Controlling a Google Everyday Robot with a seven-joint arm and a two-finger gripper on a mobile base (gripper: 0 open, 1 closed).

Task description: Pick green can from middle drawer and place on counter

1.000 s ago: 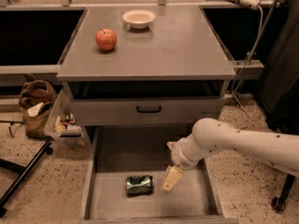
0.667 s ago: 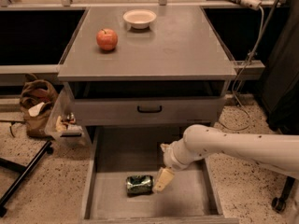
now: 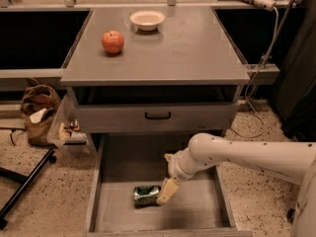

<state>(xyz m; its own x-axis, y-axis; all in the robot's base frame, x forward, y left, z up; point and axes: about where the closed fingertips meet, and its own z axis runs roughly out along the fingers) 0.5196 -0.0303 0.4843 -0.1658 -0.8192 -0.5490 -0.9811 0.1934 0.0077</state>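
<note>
The green can lies on its side on the floor of the open middle drawer, left of centre. My gripper hangs inside the drawer at the end of the white arm, right against the can's right end. One pale finger shows, pointing down beside the can; the other's tip shows at the gripper's upper left. The counter is the grey cabinet top above the drawers.
A red apple and a white bowl sit on the counter's back left. A black-handled drawer front hangs above the open drawer. A brown bag and a clear bin stand on the floor at left.
My gripper has moved left and down inside the drawer, from well right of the can to right beside its right end. The can has not moved.
</note>
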